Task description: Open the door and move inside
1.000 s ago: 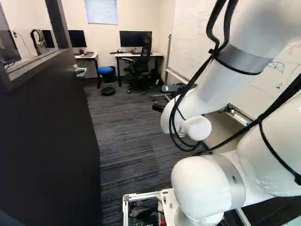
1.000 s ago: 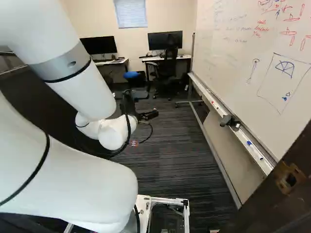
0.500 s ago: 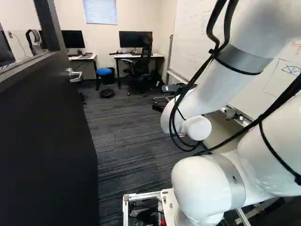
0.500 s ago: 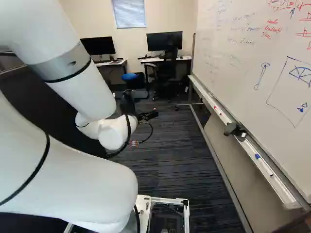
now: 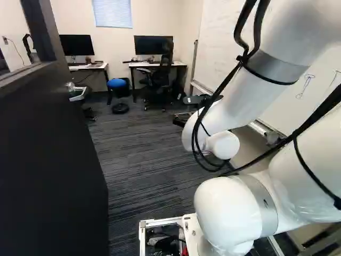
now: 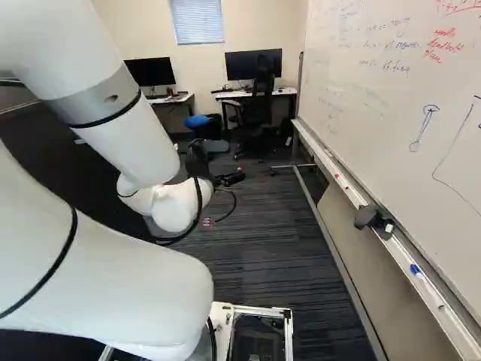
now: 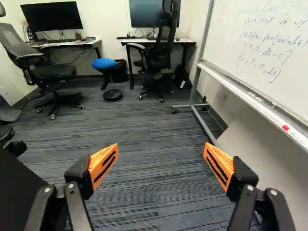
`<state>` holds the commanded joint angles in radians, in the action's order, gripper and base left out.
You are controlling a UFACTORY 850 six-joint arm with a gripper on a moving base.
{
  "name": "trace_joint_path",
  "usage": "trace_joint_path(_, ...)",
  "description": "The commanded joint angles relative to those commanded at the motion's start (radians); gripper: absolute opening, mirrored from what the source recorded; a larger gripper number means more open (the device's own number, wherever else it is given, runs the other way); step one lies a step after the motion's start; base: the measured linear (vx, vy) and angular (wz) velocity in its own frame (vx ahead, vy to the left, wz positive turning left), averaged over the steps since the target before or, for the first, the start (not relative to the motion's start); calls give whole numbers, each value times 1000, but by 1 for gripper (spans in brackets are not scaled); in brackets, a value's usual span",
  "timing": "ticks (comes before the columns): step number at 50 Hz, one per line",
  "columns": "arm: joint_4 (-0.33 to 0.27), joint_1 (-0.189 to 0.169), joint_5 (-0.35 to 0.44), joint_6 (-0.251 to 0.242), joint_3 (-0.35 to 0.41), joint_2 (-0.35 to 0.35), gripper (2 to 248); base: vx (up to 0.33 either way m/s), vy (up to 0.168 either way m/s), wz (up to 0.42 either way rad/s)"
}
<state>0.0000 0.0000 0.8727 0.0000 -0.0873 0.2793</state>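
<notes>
One door (image 5: 48, 160) stands open — long axis upright, free edge pointing ahead; gripper (image 6: 231, 178) — spread wide, holding nothing.

A round blue-topped stool (image 7: 104, 64) and perhaps a soft black bag (image 7: 181, 77) flank a black mesh office chair (image 7: 164, 42).

From where I stand, a lane of dark grey striped carpet (image 5: 144, 160) runs ahead between the big black door (image 5: 48, 170) and the long white whiteboard (image 6: 376, 98). The whiteboard's wheeled metal foot (image 7: 186, 106) juts in; a blue-topped round stool (image 7: 104, 63) and black office chair (image 7: 164, 50) stand beyond.
</notes>
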Motion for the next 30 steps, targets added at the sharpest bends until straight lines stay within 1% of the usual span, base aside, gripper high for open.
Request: trace_joint_path(30, 0, 0, 0, 0, 0, 0, 247, 189, 1, 0)
